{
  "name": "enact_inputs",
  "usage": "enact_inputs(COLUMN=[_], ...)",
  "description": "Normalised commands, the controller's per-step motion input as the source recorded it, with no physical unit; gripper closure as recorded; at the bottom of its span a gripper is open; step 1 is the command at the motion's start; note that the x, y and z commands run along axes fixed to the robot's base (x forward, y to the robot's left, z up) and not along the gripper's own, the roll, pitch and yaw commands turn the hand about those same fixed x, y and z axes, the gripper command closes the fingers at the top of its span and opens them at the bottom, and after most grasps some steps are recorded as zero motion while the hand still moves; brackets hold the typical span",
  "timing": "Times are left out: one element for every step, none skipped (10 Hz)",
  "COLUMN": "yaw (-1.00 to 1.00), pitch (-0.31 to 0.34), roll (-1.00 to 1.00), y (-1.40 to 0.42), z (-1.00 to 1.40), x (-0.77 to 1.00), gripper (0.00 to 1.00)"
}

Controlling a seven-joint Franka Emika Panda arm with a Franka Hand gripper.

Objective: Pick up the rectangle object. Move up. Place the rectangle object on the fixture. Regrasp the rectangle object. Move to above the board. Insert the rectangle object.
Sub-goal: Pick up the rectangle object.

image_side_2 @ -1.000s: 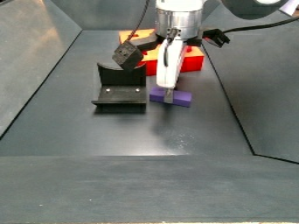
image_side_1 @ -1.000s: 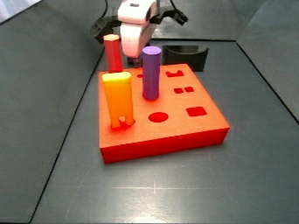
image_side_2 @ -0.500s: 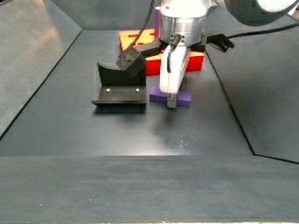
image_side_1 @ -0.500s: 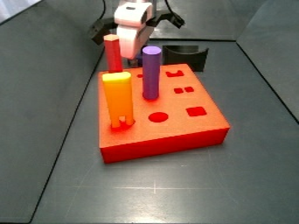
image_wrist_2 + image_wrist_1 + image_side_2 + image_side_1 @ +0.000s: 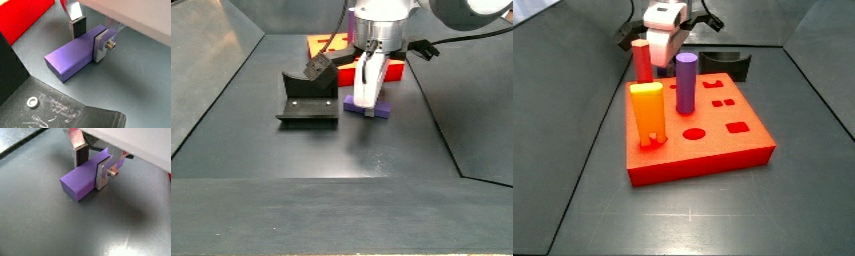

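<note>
Straddling the rectangle object [image 5: 81,178], my gripper [image 5: 91,164] has one silver finger [image 5: 102,174] flat against one long side of the purple bar and the dark-padded finger [image 5: 79,157] on the opposite side. In both wrist views the plates look pressed to the bar's faces, so I am grasping it near its middle, while the rest of the bar [image 5: 72,55] sticks out past my fingers. Whether the bar's underside touches the grey floor [image 5: 40,223] I cannot tell from the wrist views; in a side view the purple piece [image 5: 366,108] sits low at the floor beneath my gripper [image 5: 369,95].

The fixture [image 5: 307,101] stands just beside the bar, its dark base plate [image 5: 60,111] cut off at the picture's edge in a wrist view. The red board [image 5: 694,130] lies behind me, mostly hidden by my arm in a side view [image 5: 389,68]. From the opposite side, the board carries a yellow-orange post [image 5: 647,115], a purple cylinder [image 5: 686,84] and a red peg [image 5: 643,62], and these block my fingers and the bar only partly there; a bit of both shows below the white gripper body [image 5: 663,30].
</note>
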Motion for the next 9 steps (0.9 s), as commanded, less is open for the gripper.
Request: enact_inputs(yaw=[0.00,0.00,0.00,0.00,0.00,0.00,0.00,0.00,0.00], pitch=[0.000,0.000,0.000,0.000,0.000,0.000,0.000,0.000,0.000], roll=[0.00,0.00,0.00,0.00,0.00,0.00,0.00,0.00,0.00], y=[0.00,0.00,0.00,0.00,0.00,0.00,0.00,0.00,0.00], z=[0.00,0.00,0.00,0.00,0.00,0.00,0.00,0.00,0.00], x=[0.00,0.00,0.00,0.00,0.00,0.00,0.00,0.00,0.00], gripper=[1.00,1.00,1.00,1.00,1.00,1.00,1.00,1.00,1.00])
